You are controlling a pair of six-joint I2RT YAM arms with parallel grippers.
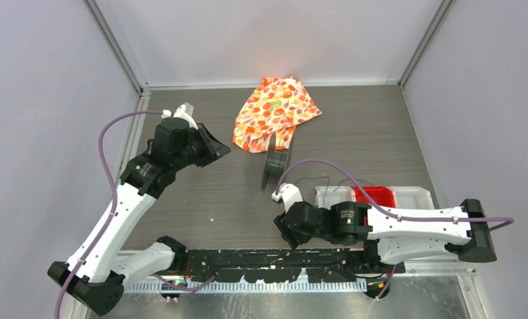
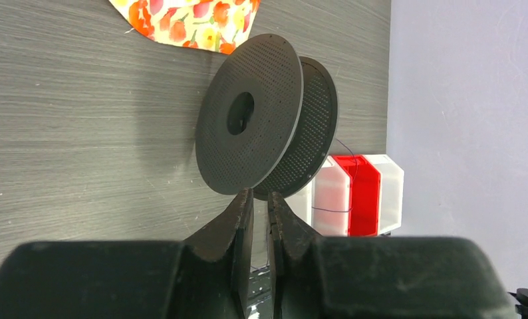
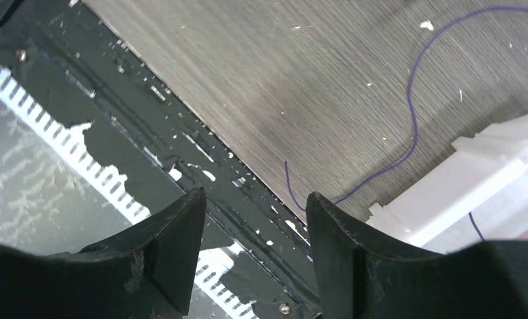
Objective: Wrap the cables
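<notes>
The cable is a very thin dark strand. In the top view it [image 1: 312,177] runs from a black perforated spool [image 1: 274,169], standing on edge at mid-table, toward the white tray [image 1: 414,194]. In the right wrist view it [image 3: 411,113] curves over the table and its loose end lies near the front edge. My right gripper [image 1: 284,229] [image 3: 255,196] is open and empty, hovering over that front edge beside the cable end. My left gripper [image 1: 211,149] [image 2: 260,196] is shut to a narrow slit, holds nothing I can see, and points at the spool [image 2: 251,123] from a short distance.
An orange flowered cloth [image 1: 274,113] lies behind the spool. The white tray holds a red bin [image 1: 374,195] at the right front; the bin also shows in the left wrist view [image 2: 358,193]. A white toothed strip [image 1: 274,266] runs along the table's front edge.
</notes>
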